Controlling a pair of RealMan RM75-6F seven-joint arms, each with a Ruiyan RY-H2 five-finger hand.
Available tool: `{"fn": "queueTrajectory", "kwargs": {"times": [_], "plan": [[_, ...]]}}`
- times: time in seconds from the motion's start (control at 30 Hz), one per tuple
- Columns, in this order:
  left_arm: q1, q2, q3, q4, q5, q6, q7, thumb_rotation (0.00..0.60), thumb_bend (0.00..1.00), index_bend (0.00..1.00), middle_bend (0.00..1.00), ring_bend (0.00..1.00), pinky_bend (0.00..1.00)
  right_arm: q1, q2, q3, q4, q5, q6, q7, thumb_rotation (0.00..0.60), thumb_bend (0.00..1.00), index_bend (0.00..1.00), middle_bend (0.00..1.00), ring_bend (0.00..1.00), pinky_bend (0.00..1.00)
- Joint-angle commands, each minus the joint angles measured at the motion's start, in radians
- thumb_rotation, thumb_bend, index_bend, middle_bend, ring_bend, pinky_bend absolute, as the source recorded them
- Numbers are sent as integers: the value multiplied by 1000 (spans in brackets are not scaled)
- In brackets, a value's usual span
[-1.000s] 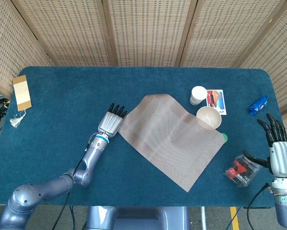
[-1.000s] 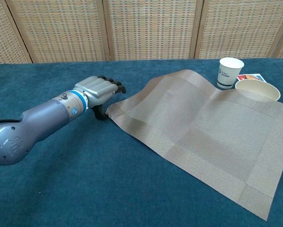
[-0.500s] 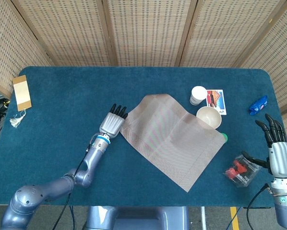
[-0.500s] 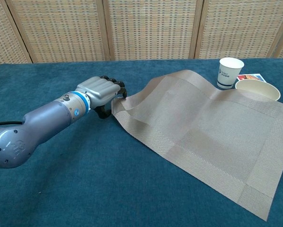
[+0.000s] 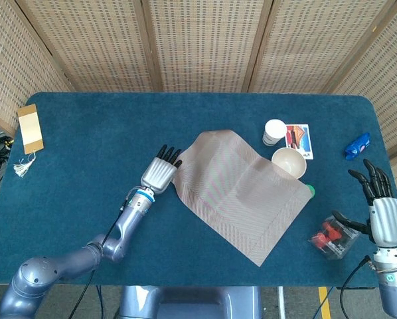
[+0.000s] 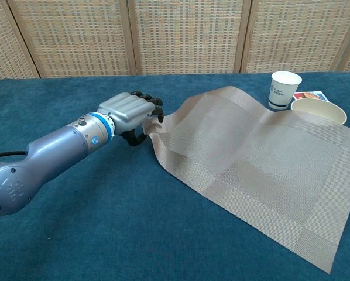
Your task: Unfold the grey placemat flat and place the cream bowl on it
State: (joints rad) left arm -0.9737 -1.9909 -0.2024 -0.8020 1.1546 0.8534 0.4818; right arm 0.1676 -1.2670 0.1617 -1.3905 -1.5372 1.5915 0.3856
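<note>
- The step in hand looks like the flattening of the grey placemat [image 5: 241, 193]: it lies spread open on the blue tabletop [image 5: 85, 153], but its far right part rides up against the cream bowl [image 5: 289, 161] and its near left corner is lifted.
- The left hand [image 6: 130, 111] pinches that left corner of the placemat between thumb and curled fingers [image 6: 153, 108]; in the chest view the corner stands up slightly off the tabletop at the fingertips.
- The rest of the placemat stretches away from the left hand toward the robot's right, and the bowl sits at its far end, well apart from that hand.
- The right hand [image 5: 380, 209] hangs at the right edge of the tabletop, holding nothing, fingers spread, well apart from the placemat; the bowl lies beyond it and toward the left.
- A clear packet with red contents [image 5: 331, 236] lies just beside the right hand, between it and the placemat.
- Next, I judge, the corner must be laid flat and let go, the placemat freed from the bowl's side, and then the bowl lifted onto it; the right hand is the nearer one for that.
</note>
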Motion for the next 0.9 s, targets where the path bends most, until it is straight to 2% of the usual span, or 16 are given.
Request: {"fn": "queueTrajectory", "kwargs": {"times": [0.03,0.1,0.2,0.4,0.77,0.9], "plan": [[4,5,7,-1,13,2,-12,600,525,351,0,0,0,0,1,0,-1,0,0,1,600,219,208,0,0,0],[7,8,9,-2,23,5,-20,600,524,428,0,0,0,0,1,0,-2,-1,2,2,600,220,208,0,0,0],[11,12,11,-6,34,15,-25,600,524,493,0,0,0,-1,1,-1,-2,-4,3,1,600,220,208,0,0,0],[22,23,7,-23,46,34,-34,600,526,575,0,0,0,-1,1,-3,-5,-7,4,-1,600,220,208,0,0,0],[55,63,10,-97,70,90,-27,600,526,654,0,0,0,-1,2,-7,-13,-12,6,-7,600,219,208,0,0,0],[83,100,21,-160,86,127,-25,600,526,660,0,0,0,-3,5,-10,-19,-18,10,-9,600,219,208,0,0,0]]}}
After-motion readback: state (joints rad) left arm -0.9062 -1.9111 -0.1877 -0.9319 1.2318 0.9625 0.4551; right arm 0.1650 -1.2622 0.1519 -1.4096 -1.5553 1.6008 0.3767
